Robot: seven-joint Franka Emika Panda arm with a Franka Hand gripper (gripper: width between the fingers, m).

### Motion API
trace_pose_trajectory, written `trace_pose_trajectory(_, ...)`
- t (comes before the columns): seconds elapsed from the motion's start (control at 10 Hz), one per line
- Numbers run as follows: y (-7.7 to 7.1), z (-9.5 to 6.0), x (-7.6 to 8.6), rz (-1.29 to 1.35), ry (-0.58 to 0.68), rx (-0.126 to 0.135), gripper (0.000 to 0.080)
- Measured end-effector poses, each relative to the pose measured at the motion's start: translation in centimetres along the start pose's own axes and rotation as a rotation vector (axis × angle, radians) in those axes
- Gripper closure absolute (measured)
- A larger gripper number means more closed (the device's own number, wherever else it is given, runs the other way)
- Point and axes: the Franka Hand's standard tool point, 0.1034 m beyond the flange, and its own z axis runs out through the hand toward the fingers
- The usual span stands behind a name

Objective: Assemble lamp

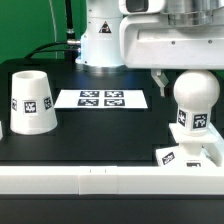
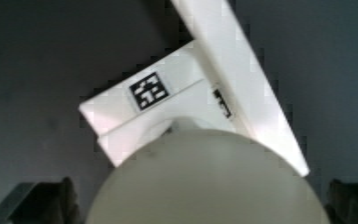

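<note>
Desk (image 1: 110, 135): black top with a white front rail (image 1: 100, 180) along its near edge.

Arm (image 1: 165, 35): white, enters from the top of the exterior view's right side and hangs over the lamp parts there.

Marker board (image 1: 100, 98): lies flat mid-desk, at the centre of the exterior view, with four tags in a two-by-two grid.

Shade (image 1: 33, 103): stands with its narrow end up on the exterior view's left. One tag faces the camera. It is well apart from the other parts.

Base (image 1: 185, 152): lies flat at the front on the exterior view's right, just beside the rail. Tags show on its edges. The wrist view shows one corner and a tag.

Bulb (image 1: 195, 97): stands upright on the base, round head on top, with a tag on its stem. Whether it is seated in the base cannot be told.

Pincer (image 2: 194, 203): open wide, directly above the bulb. In the wrist view the bulb head lies between the two dark fingers (image 2: 43, 200), with a gap on each side. It has hold of nothing.
</note>
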Motion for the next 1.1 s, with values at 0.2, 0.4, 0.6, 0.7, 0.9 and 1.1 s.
trace_pose_trajectory(0.2,-0.18,-0.03,-0.04,-0.187,0.007,-0.014,0.0100)
trace_pose_trajectory(0.4,-0.36,-0.19,0.18,-0.420,0.024,-0.024,0.0100)
trace_pose_trajectory(0.6,-0.46,-0.42,0.34,-0.663,0.028,-0.058,0.0100)
trace_pose_trajectory(0.7,-0.30,-0.35,0.37,-0.707,0.026,-0.059,0.0100)
trace_pose_trajectory(0.9,-0.15,-0.33,0.43,-0.825,0.022,-0.062,0.0100)
trace_pose_trajectory(1.1,-0.05,-0.33,0.48,-0.940,0.018,-0.065,0.0100)
